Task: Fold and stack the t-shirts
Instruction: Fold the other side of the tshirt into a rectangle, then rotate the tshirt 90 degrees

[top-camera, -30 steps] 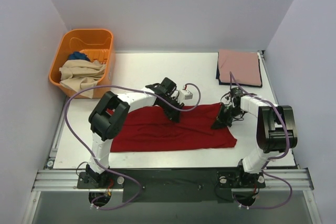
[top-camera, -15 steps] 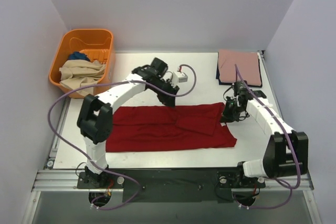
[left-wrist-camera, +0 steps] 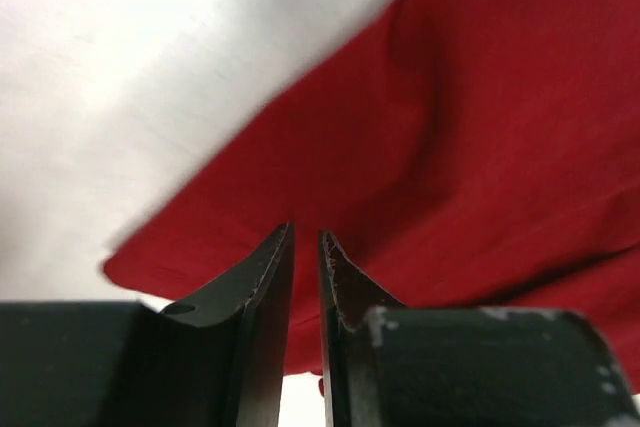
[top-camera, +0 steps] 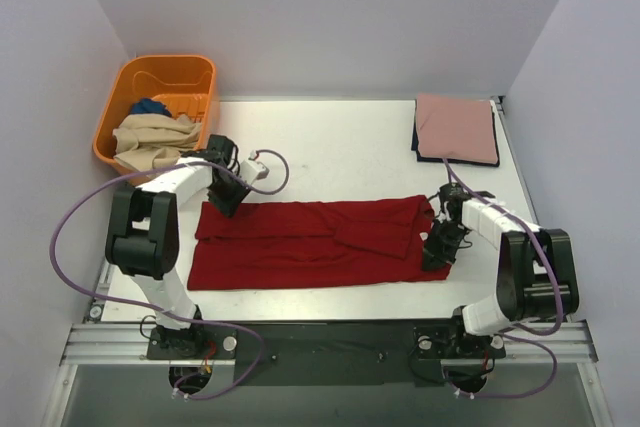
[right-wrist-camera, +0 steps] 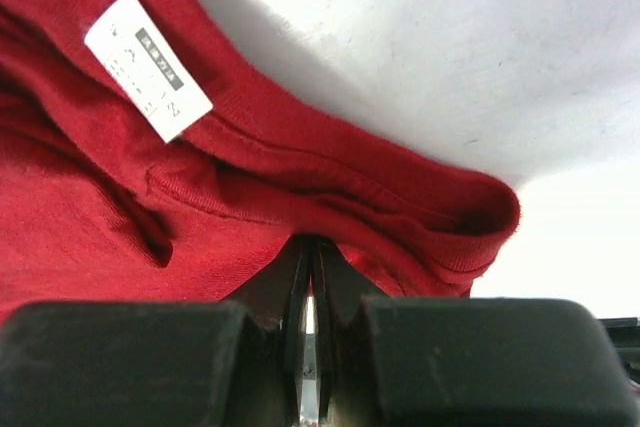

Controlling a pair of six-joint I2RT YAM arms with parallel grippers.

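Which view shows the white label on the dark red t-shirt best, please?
The right wrist view: the white label lies large by the collar of the dark red t-shirt, print blurred. The top external view shows it only as a small white spot; the left wrist view shows only plain red cloth.

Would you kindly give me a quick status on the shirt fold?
Left gripper shut at dark red t-shirt corner, grip unclear. Right gripper shut on its collar end. Shirt laid flat. Nothing in the way.
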